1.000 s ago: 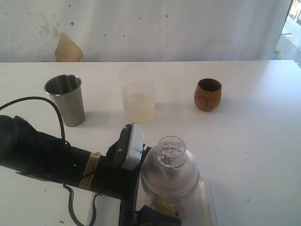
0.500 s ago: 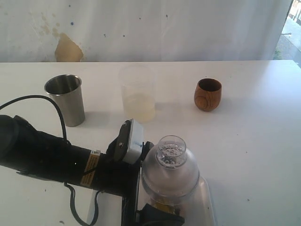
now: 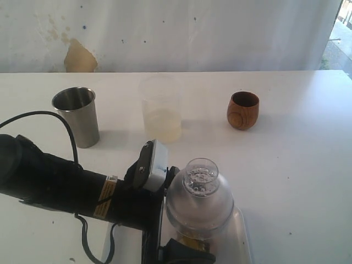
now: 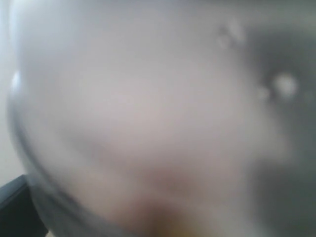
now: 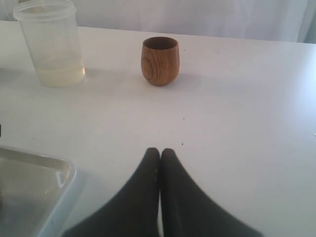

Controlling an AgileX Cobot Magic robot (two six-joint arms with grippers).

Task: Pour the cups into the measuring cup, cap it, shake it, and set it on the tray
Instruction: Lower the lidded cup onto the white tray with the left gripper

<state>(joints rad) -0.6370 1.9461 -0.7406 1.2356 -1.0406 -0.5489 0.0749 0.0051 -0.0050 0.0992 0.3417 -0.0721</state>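
The measuring cup (image 3: 198, 206), a clear jar with a domed cap on top, stands low at the front over the white tray (image 3: 243, 242). My left gripper (image 3: 184, 254) reaches in from the left and is open at the jar's lower part. The left wrist view is filled by the blurred measuring cup (image 4: 148, 123), and a dark fingertip shows at the lower left. The steel tumbler (image 3: 77, 116) stands at the back left, and the wooden cup (image 3: 242, 110) (image 5: 160, 59) at the back right. My right gripper (image 5: 159, 151) is shut and empty, low over the table in front of the wooden cup.
A frosted translucent cup (image 3: 161, 109) (image 5: 51, 43) with a little pale liquid stands between the tumbler and the wooden cup. A corner of the tray (image 5: 47, 174) lies beside my right gripper. The left arm's black cable (image 3: 41, 116) loops near the tumbler.
The left wrist turned slightly and the capped jar shifted a little with it over the first half-second; since then nothing has visibly moved.
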